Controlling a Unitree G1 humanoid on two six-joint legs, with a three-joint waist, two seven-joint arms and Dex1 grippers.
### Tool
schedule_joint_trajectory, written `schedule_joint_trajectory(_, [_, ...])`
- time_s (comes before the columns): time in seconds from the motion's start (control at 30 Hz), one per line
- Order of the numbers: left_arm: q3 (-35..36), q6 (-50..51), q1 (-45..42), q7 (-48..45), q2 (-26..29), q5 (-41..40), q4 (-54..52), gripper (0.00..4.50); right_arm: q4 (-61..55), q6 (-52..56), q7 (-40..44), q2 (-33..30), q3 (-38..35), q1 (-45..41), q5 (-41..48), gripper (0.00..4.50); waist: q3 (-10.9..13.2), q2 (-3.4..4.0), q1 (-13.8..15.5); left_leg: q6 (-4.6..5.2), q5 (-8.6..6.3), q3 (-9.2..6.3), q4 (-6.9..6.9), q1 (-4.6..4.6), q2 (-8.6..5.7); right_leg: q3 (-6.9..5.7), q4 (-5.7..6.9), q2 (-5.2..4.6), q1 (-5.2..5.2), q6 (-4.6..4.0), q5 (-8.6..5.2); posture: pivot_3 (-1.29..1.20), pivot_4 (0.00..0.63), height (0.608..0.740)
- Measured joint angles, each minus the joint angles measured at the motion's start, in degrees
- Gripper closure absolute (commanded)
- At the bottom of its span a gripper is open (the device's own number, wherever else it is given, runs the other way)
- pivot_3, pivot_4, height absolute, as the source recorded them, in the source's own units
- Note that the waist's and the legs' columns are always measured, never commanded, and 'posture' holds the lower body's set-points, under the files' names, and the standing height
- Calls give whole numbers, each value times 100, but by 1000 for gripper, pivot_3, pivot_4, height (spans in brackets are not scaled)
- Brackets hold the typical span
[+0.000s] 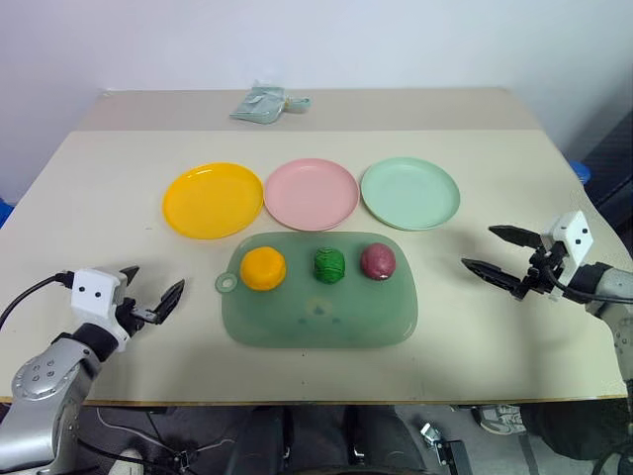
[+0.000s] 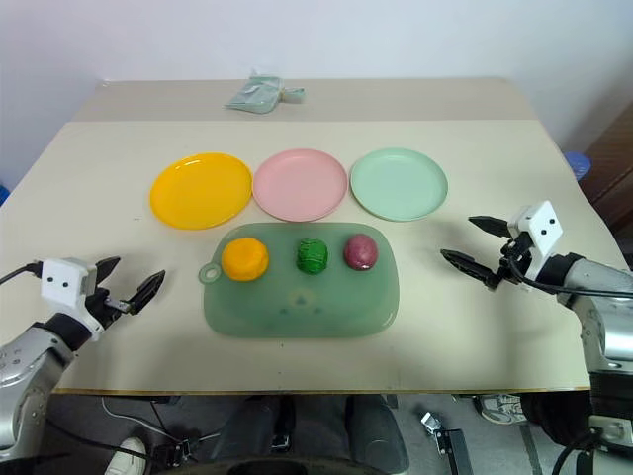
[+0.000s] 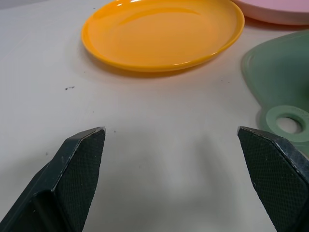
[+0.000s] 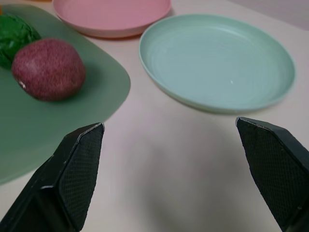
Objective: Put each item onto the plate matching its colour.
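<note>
Left eye view: three little lumps, orange lump (image 1: 262, 268), ridged green lump (image 1: 328, 264) and maroon lump (image 1: 378, 260), sit in a row on the green tray (image 1: 316, 322). Three plates behind: yellow plate (image 1: 213, 200), pink plate (image 1: 311, 194), mint plate (image 1: 409, 193). Left gripper (image 1: 150, 294) and right gripper (image 1: 497, 249) both spread wide, holding nothing, with bare table (image 1: 89, 218) around them.
</note>
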Motion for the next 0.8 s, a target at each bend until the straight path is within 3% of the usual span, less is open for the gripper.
schedule_joint_trajectory(0.8, [-180,32,-503,-244,-85,3,201,0,-441,382,-565,104,-79,38,-61,27,0,0,25,0,0,0,1,-1,-3,-1,0,1,2,1,0,0,150,739])
